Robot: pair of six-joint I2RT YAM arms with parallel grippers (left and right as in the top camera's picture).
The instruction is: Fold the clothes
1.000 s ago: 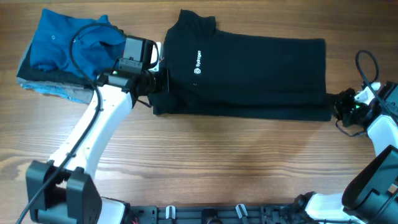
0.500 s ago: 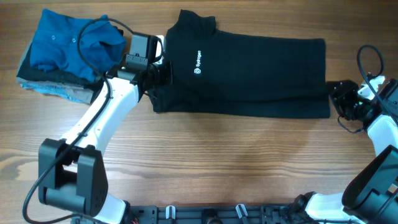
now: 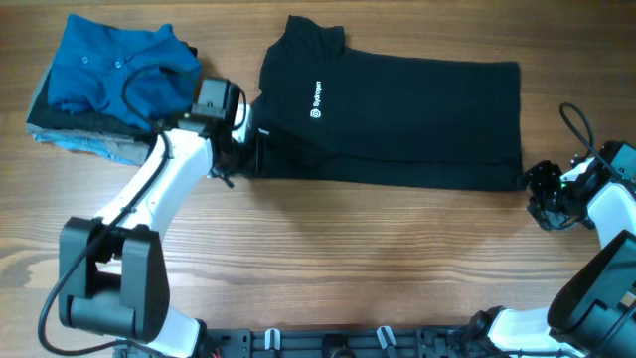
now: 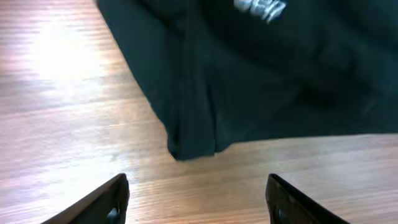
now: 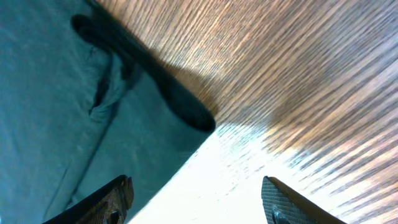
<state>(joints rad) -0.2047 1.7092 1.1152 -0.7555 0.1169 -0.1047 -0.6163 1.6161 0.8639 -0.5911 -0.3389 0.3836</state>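
The black polo shirt (image 3: 397, 119) is lying at upper centre of the desk (image 3: 348, 259), long axis running left-right. The left pincer (image 3: 243, 151) and the right pincer (image 3: 542, 191) are standing open, empty, flanking its lower-left and lower-right corners.

The table (image 3: 378, 259) is wood with a streaky grain and a smooth, slightly shiny finish that throws a bright glare at the left of the left wrist view. The black polo shirt (image 3: 417, 109) across the upper middle is soft matt cloth with a flat white printed logo (image 3: 316, 99), and the blue shirt (image 3: 104, 65) on the grey garments (image 3: 84, 139) at upper left is creased matt cloth too. The left arm (image 3: 149, 194) wears a smooth, faintly glossy white plastic shell, while the left gripper (image 4: 198, 190) has dark, matt, hard-looking fingers (image 4: 102, 205).
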